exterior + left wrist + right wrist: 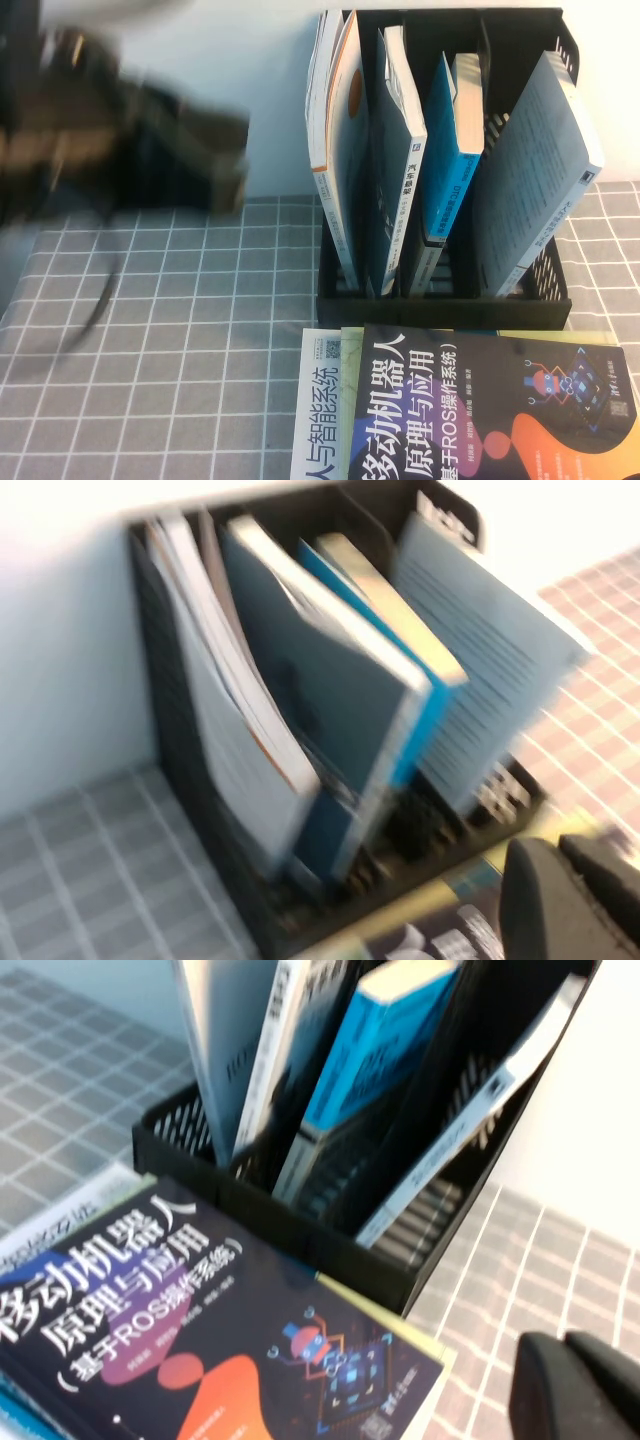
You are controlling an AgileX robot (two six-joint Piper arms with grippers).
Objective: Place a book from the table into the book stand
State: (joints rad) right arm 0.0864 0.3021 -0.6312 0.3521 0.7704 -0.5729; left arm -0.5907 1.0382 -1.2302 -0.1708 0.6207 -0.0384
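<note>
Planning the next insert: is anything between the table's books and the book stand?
Nothing lies between the dark-covered book and the book stand, though upright books occupy its slots. Left gripper hovers far left; right gripper near the stand's front.

Three cameras, one raised and two riding on the wrists, all take in the black book stand [445,290].

The high view looks steeply down from the robot's own side onto the grid-clothed worktop [200,330], with the stand at mid-distance and the dark-covered book [490,410] nearest the lens. The left wrist view faces the stand [200,810] closely from its open front corner. The right wrist view sits low and close over the same dark-covered book [200,1330], facing the stand [300,1235] beyond.
</note>
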